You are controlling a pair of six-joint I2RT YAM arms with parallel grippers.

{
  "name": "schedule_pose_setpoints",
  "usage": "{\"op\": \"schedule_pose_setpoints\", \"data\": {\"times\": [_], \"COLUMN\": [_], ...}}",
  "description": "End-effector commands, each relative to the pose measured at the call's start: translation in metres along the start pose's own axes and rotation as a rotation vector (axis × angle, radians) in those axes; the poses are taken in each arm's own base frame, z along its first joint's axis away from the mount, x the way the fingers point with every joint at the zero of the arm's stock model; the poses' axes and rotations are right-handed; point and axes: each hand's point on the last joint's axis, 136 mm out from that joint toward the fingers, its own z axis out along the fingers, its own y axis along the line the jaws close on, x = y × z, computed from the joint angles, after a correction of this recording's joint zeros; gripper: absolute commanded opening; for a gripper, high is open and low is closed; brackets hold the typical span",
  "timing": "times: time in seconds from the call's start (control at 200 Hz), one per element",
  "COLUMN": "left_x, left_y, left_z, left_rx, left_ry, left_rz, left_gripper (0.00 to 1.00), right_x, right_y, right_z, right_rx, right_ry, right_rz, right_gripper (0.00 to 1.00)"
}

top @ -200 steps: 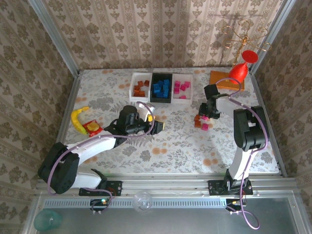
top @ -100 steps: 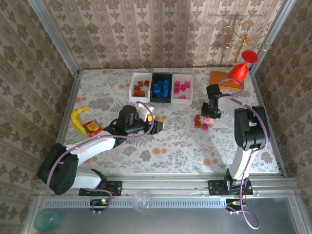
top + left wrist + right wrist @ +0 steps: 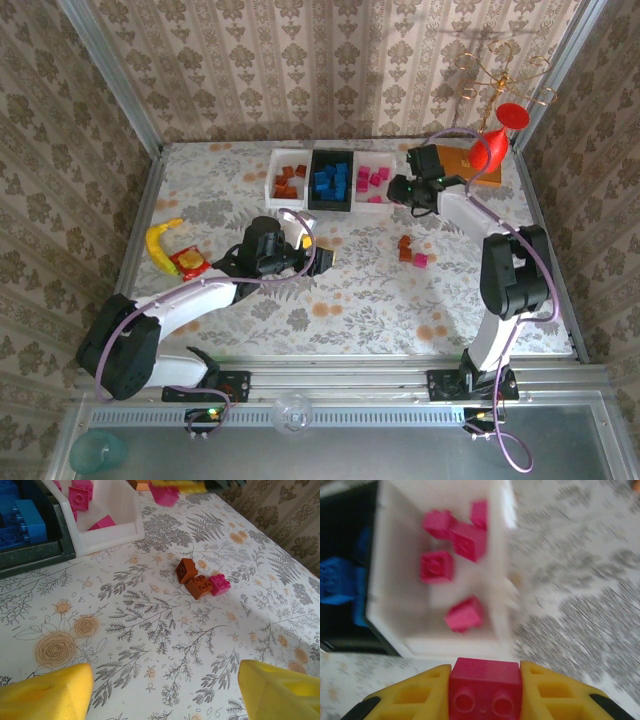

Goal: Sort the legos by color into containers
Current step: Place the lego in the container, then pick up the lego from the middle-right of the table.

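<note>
Three joined bins stand at the back: a white bin [image 3: 275,188] with orange-brown legos, a black bin [image 3: 331,203] with blue legos [image 3: 20,520], and a white bin [image 3: 455,647] holding several magenta legos [image 3: 452,555]. My right gripper [image 3: 398,190] hovers at that pink bin's near right edge, shut on a magenta lego [image 3: 485,690] between its yellow fingers [image 3: 415,697]. Two orange-brown legos [image 3: 192,579] and one magenta lego [image 3: 219,584] lie loose on the table [image 3: 412,253]. My left gripper [image 3: 320,250] stands open over bare tablecloth, its fingertips [image 3: 45,695] wide apart.
A yellow banana toy [image 3: 160,240] and a red item [image 3: 190,263] lie at the left. A flat orange base [image 3: 455,165] with a red bulb [image 3: 490,148] stands at the back right, below a gold wire stand [image 3: 490,70]. Patterned walls close in the table.
My right gripper rose from the loose pile with the magenta lego and swung back and left to the pink bin. The left arm stayed put.
</note>
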Motion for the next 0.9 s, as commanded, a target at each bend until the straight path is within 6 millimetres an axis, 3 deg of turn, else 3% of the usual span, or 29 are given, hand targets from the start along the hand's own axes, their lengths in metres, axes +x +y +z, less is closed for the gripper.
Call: {"op": "schedule_pose_setpoints", "data": {"times": [0.0,0.13,0.21,0.29,0.39,0.49,0.72,0.89], "left_x": [-0.02,-0.021,-0.02,-0.02,-0.02,-0.02,-0.019,-0.018], "left_y": [-0.004,-0.004,-0.004,-0.004,-0.008,-0.013,-0.025,-0.031], "left_z": [-0.007,-0.007,-0.007,-0.007,-0.006,-0.006,-0.002,0.003], "left_rx": [-0.004,-0.005,-0.007,-0.005,0.018,0.046,0.1,0.132], "left_ry": [-0.051,-0.051,-0.048,-0.047,-0.041,-0.038,-0.036,-0.03], "left_rz": [0.04,0.041,0.041,0.043,0.048,0.054,0.072,0.052], "left_gripper": [0.78,0.78,0.78,0.78,0.78,0.78,0.78,0.78], "right_x": [-0.019,-0.035,-0.047,-0.058,-0.057,-0.028,0.088,0.134], "right_y": [0.015,0.027,0.033,0.036,0.032,0.017,-0.064,-0.096], "right_z": [0.021,0.045,0.051,0.039,0.015,-0.006,-0.052,-0.081], "right_rx": [-0.036,-0.058,-0.071,-0.088,-0.083,-0.053,0.184,0.277], "right_ry": [-0.027,0.0,0.007,-0.011,-0.041,-0.017,0.144,0.196], "right_rz": [0.014,0.007,0.005,0.005,-0.007,-0.009,-0.024,-0.015], "right_gripper": [0.34,0.39,0.46,0.56,0.62,0.66,0.7,0.71]}}
